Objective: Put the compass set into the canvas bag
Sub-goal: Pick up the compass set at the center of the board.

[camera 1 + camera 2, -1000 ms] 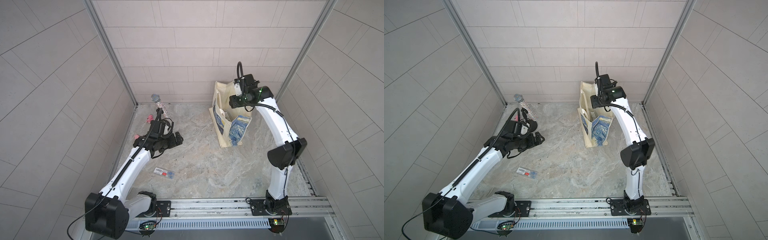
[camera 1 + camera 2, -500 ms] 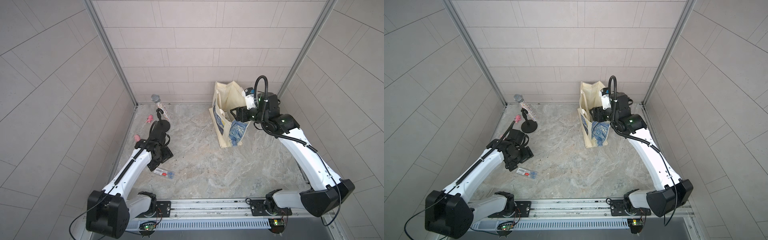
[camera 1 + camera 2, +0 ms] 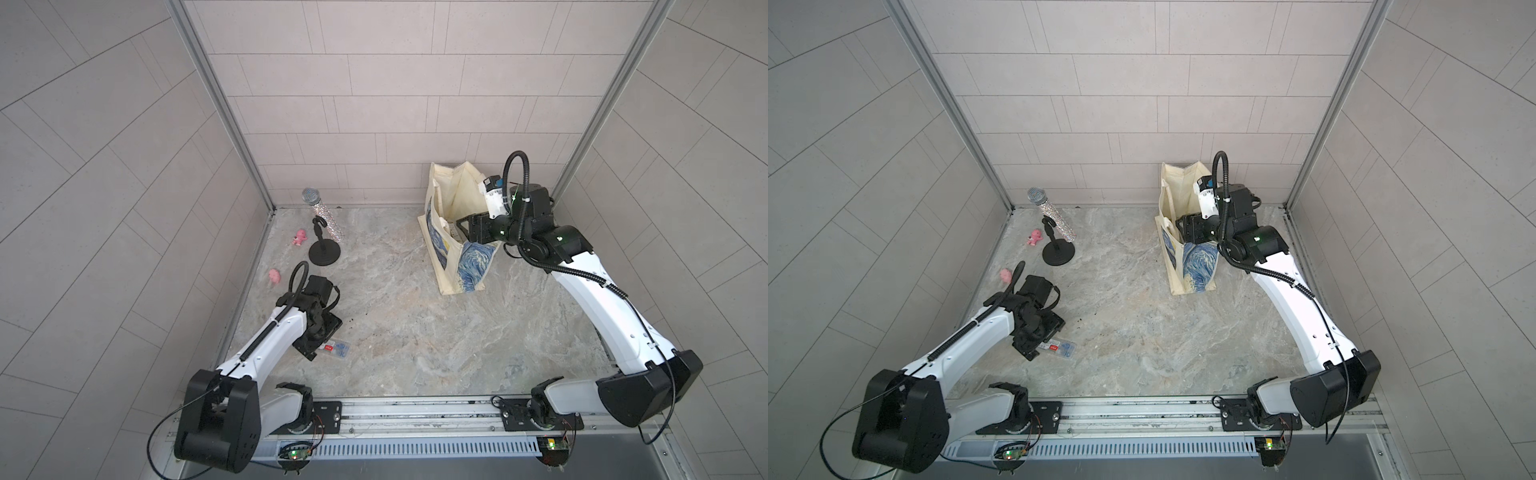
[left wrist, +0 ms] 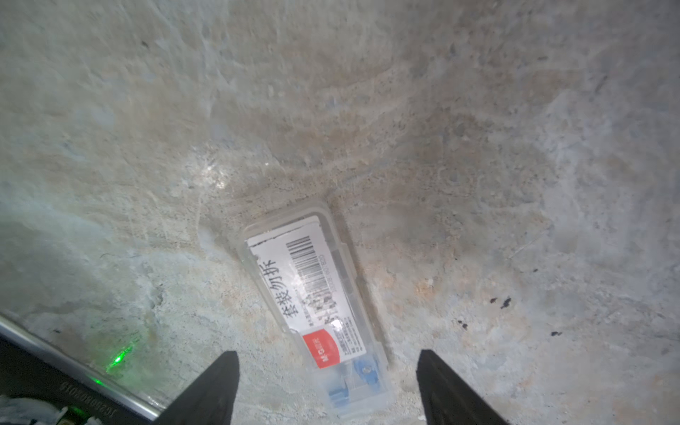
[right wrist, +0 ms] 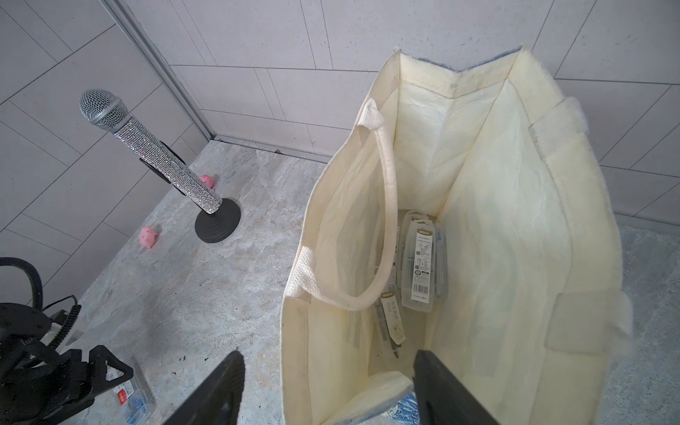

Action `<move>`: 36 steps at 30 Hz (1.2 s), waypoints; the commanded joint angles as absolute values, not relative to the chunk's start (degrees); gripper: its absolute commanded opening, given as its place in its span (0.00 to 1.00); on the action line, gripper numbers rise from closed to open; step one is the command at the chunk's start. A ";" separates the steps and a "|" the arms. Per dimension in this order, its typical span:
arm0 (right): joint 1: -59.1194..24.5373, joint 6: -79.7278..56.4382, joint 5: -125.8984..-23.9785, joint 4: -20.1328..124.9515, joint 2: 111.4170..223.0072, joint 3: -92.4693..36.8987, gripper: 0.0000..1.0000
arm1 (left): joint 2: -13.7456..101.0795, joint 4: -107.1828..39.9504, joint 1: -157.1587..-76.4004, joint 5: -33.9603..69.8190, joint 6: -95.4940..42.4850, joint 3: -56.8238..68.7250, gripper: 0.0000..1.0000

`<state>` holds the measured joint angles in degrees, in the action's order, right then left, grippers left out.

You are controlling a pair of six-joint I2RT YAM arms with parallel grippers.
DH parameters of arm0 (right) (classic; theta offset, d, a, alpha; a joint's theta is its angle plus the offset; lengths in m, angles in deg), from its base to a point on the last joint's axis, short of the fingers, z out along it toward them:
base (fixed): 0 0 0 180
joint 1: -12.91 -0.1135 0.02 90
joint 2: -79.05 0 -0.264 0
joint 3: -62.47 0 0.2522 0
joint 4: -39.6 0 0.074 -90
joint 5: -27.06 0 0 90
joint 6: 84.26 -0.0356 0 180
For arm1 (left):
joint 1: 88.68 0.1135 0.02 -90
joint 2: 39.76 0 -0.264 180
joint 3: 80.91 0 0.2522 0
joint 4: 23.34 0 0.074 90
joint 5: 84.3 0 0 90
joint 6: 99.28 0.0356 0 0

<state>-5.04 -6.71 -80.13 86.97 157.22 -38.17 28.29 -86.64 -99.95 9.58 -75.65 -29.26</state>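
The compass set is a clear plastic case with a white barcode label, a red patch and a blue compass inside. It lies flat on the marble floor at the front left. My left gripper hangs just over its near end, open, one finger on each side with gaps to the case. The canvas bag stands open at the back right. My right gripper is open at the bag's mouth, one finger outside its near wall and one inside. Several clear packaged cases lie at the bag's bottom.
A glittery microphone on a black round stand stands at the back left, with two small pink toys near the left wall. Tiled walls close in three sides. The arms' mounting rail runs along the front.
My left arm has come forward and down from near the microphone to the compass set, its jaws narrowing. My right arm has dropped from above the bag to the bag's mouth.
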 commanded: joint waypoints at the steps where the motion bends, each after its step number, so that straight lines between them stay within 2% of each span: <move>1: -5.28 -6.48 -81.87 85.69 157.57 -38.56 0.74 | 28.26 -85.61 -99.55 8.90 -78.43 -30.84 0.80; 9: -5.37 -6.46 -82.38 85.23 156.30 -37.65 0.74 | 29.39 -84.63 -99.62 7.60 -78.63 -32.26 0.87; 22: -5.76 -6.65 -83.51 85.34 156.30 -37.87 0.74 | 34.97 -77.58 -99.63 9.07 -79.86 -35.14 0.61; 26: -6.70 -6.90 -83.88 85.18 156.26 -37.95 0.74 | 33.43 -76.95 -99.70 9.13 -80.62 -35.34 0.47; 36: -12.00 -6.24 -84.73 84.21 156.58 -37.78 0.74 | 28.20 -73.40 -99.66 11.59 -82.68 -35.11 0.36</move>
